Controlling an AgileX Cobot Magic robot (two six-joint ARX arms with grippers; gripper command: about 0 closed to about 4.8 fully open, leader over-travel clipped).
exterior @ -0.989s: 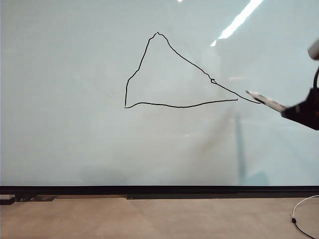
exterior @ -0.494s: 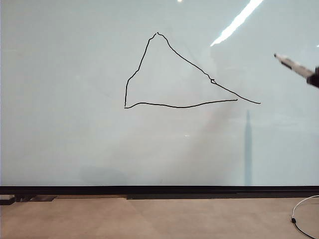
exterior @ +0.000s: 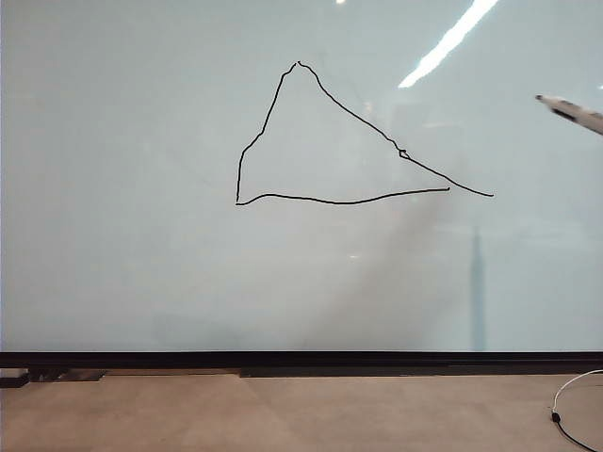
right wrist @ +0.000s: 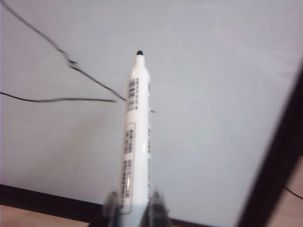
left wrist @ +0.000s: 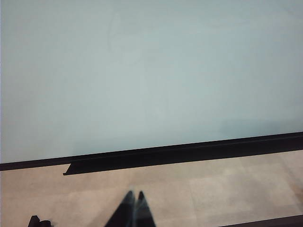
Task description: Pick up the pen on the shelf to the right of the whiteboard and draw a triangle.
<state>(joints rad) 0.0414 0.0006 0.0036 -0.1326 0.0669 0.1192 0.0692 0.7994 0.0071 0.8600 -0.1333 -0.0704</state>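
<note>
Pen clamped in right gripper, 2 fingers pinching the barrel's rear end, dark tip pointing away toward the whiteboard. In the exterior view only the pen's front part shows, at the far right edge, upper half of the board; the gripper itself is cut off by the frame there. Long axis runs tip up-left, barrel down-right, shallow slant.

Key relation: tip sits well right of and above the triangle, clear of the overshoot tail at its lower right corner. Whether the tip touches the board can't be told for sure, but it reads as lifted off, no ink under it.

Triangle looks closed: peak on top, wobbly base, right side running past the corner. Judgement: drawing is done, so what's left is probably carrying the pen rightward, away from the lines. The shelf is not in view, so where exactly can't be said. Risk: a stray mark if the tip brushes the board.

Left gripper low and near, above the floor in front of the board's black lower strip, fingers pressed together, holding nothing. Right arm is the only 1 with the pen and nearer to the right side.

Cable on the floor, lower right, not involved.
</note>
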